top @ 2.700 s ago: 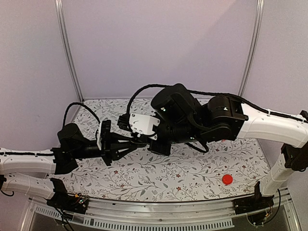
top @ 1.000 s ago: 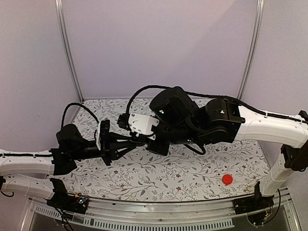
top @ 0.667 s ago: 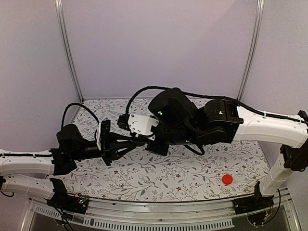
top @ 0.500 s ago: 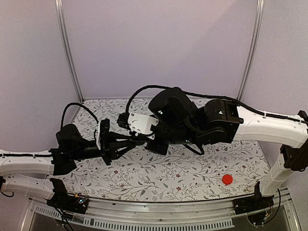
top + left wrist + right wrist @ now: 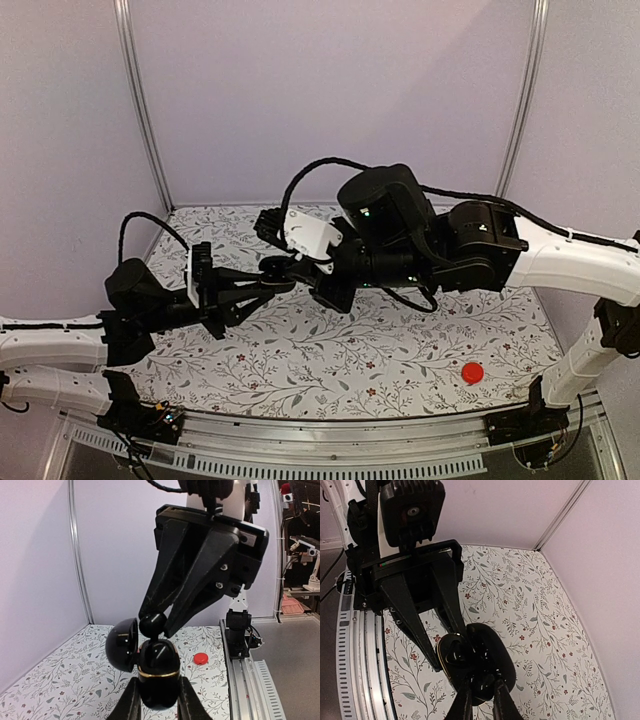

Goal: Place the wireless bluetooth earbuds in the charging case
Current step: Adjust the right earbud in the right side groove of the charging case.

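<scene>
My left gripper (image 5: 156, 697) is shut on the glossy black charging case (image 5: 158, 672), held upright in the air with its lid (image 5: 122, 644) hinged open to the left. My right gripper (image 5: 159, 625) is shut on a black earbud (image 5: 152, 625) and holds it just above the case's open top. In the right wrist view the earbud (image 5: 482, 682) sits between my fingertips (image 5: 483, 696) over the open case (image 5: 470, 662). In the top view the two grippers meet above the table, left (image 5: 275, 282) and right (image 5: 292, 268).
A flat red disc (image 5: 472, 373) lies on the floral table cover near the front right; it also shows in the left wrist view (image 5: 201, 658). Purple walls and metal posts (image 5: 137, 100) bound the back and sides.
Both arms have shifted and risen slightly: the left gripper with the case moved up and left, and the right wrist swung up and right, keeping its fingertips over the case.
</scene>
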{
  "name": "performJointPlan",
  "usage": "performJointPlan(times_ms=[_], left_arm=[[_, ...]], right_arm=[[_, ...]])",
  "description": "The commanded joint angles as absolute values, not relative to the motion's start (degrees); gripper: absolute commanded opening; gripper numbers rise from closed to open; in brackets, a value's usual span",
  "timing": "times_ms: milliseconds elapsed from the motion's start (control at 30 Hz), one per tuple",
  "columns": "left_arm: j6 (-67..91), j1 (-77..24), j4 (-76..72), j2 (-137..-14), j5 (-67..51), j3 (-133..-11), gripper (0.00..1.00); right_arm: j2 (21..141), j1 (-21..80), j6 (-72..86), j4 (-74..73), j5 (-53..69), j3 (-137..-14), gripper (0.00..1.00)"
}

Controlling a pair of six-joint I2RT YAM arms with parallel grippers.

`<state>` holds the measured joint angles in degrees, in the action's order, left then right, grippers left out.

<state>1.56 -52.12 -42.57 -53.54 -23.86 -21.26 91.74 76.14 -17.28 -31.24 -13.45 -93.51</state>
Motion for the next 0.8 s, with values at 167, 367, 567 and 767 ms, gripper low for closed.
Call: performJointPlan(times_ms=[167,367,567,767], left_arm=[[2.03,-52.56,-45.98,-52.27,-24.21,-20.48,0.11],[1.89,-52.56,-45.96,-51.72,-23.88,-20.26,0.11],[2.02,-52.46,-46.12,-51.24,-23.44,-20.04,0.11],[2.28,-52.34,-46.58,-51.23,-23.81,-19.95,0.11]], right_arm=[[89.52,74.41,-14.77,-29.54,-11.88,-91.58,0.11],[89.5,73.92,-14.04,-29.61,-10.83,-91.08,0.11],[88.45,73.76,-13.3,-29.4,-10.12,-89.7,0.11],[87.68,73.65,-13.27,-29.0,-9.49,-88.68,0.13]])
